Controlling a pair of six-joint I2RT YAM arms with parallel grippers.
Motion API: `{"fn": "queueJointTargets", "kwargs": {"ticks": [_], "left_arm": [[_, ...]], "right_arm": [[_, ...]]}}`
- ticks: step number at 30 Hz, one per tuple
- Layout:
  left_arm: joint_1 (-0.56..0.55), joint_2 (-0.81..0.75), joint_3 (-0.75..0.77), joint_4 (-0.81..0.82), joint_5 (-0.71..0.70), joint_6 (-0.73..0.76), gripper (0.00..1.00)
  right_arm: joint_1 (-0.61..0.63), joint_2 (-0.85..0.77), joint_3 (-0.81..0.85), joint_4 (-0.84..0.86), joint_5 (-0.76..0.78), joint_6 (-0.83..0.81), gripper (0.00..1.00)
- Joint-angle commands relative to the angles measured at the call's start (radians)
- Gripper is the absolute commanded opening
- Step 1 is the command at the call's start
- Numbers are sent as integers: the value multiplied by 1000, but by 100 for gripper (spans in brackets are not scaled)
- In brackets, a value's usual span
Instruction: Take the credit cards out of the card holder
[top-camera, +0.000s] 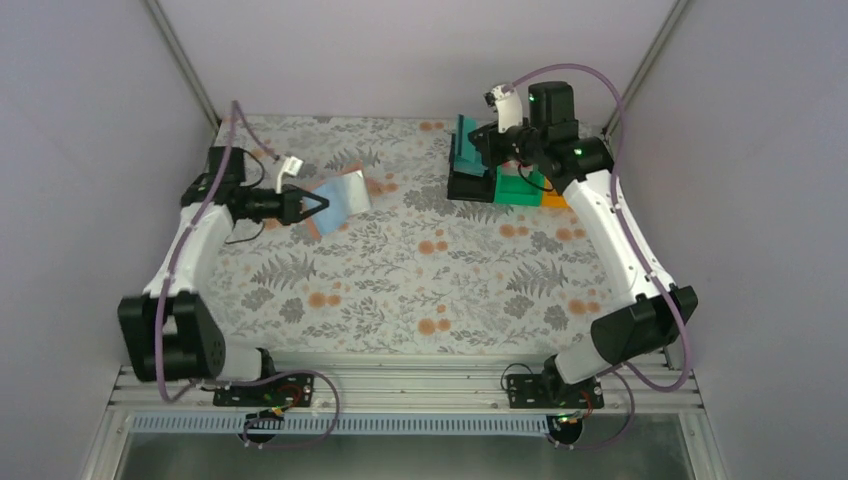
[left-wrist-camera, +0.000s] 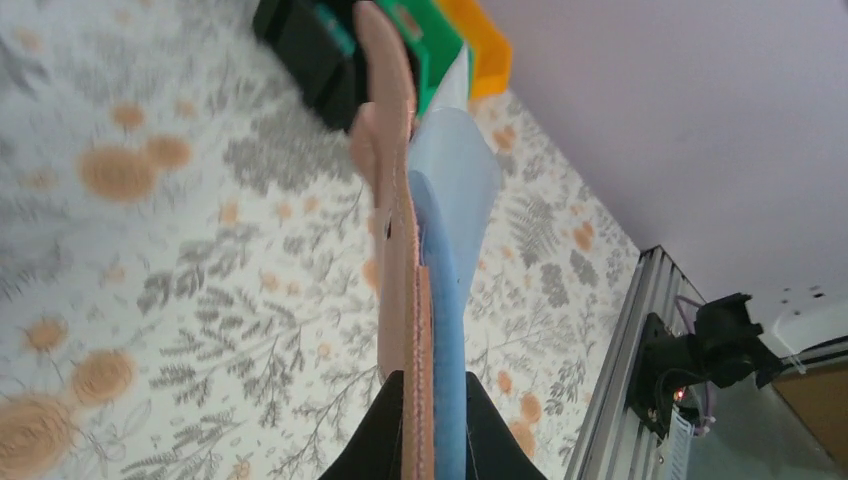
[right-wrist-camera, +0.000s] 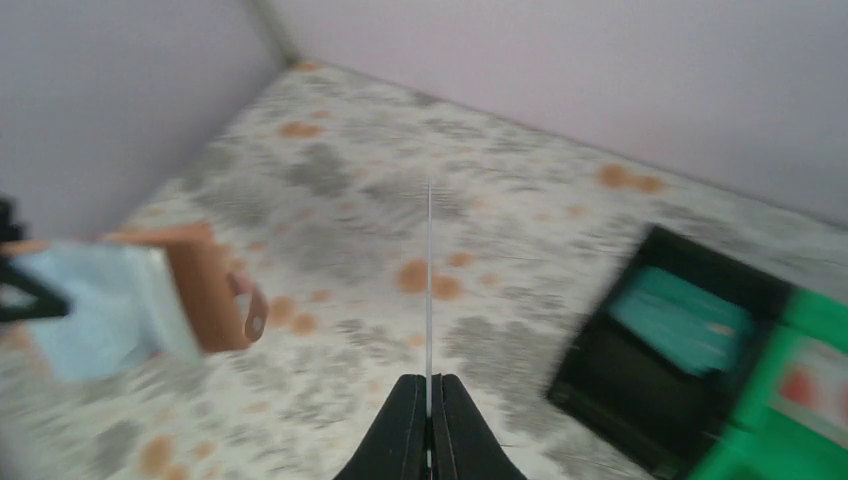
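My left gripper (top-camera: 312, 207) (left-wrist-camera: 433, 388) is shut on one edge of the card holder (top-camera: 340, 195) (left-wrist-camera: 395, 200), which is salmon-tan outside and light blue inside. It holds the holder off the table at the back left; the right wrist view shows it too (right-wrist-camera: 170, 290). My right gripper (top-camera: 483, 152) (right-wrist-camera: 429, 385) is shut on a thin credit card (right-wrist-camera: 429, 280), seen edge-on, above the black bin (top-camera: 470, 188) (right-wrist-camera: 640, 400). A teal card (top-camera: 465, 145) (right-wrist-camera: 680, 320) lies in that bin. A white card with a red mark (right-wrist-camera: 810, 385) lies in the green bin (top-camera: 520, 190).
An orange bin (top-camera: 553, 201) (left-wrist-camera: 480, 40) stands right of the green one at the back right. The floral tablecloth (top-camera: 420, 270) covers the table. White walls close in the back and both sides. A metal rail (top-camera: 400, 385) runs along the near edge.
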Motion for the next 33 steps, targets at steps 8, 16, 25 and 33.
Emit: {"fn": "queueJointTargets", "kwargs": {"ticks": [8, 16, 25, 33], "left_arm": [[-184, 409, 81, -24, -197, 6, 2], [-204, 639, 154, -87, -239, 34, 2], [-217, 763, 251, -88, -440, 44, 39], [-207, 650, 333, -58, -582, 81, 100]], "right_arm": [[76, 296, 14, 378, 896, -591, 4], [78, 536, 101, 455, 886, -867, 4], [67, 713, 191, 418, 919, -873, 4], [66, 796, 228, 441, 967, -907, 4]]}}
